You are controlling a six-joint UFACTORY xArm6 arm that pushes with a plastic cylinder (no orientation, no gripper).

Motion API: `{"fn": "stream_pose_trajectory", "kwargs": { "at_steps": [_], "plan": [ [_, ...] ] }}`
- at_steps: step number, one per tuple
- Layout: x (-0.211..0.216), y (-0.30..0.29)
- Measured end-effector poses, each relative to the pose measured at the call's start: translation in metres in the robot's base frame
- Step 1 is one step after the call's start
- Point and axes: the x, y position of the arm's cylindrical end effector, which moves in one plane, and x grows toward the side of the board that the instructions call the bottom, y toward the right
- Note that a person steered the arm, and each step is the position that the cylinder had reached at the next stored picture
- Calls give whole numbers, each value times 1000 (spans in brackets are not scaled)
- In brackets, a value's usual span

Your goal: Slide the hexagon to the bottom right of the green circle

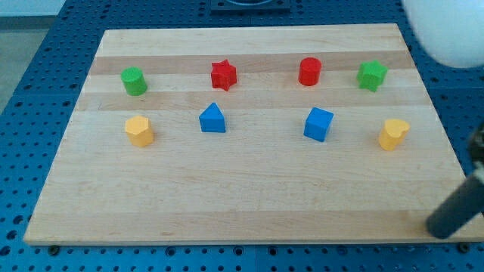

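Note:
The yellow hexagon (139,130) lies at the board's left, just below the green circle (134,81); the two are apart. My tip (439,229) is at the board's bottom right corner, far to the right of both blocks. It touches no block. The dark rod rises from it toward the view's right edge.
A red star (223,75), a red cylinder (309,71) and a green star (371,75) stand in the top row. A blue triangle (212,119), a blue cube (318,124) and a yellow heart (393,134) stand in the lower row. A blurred white shape (446,30) fills the top right corner.

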Motion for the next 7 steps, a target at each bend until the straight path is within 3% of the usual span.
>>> {"fn": "stream_pose_trajectory", "kwargs": {
  "at_steps": [3, 5, 7],
  "plan": [
    [-11, -284],
    [-82, -364],
    [-130, -388]
  ]
}}
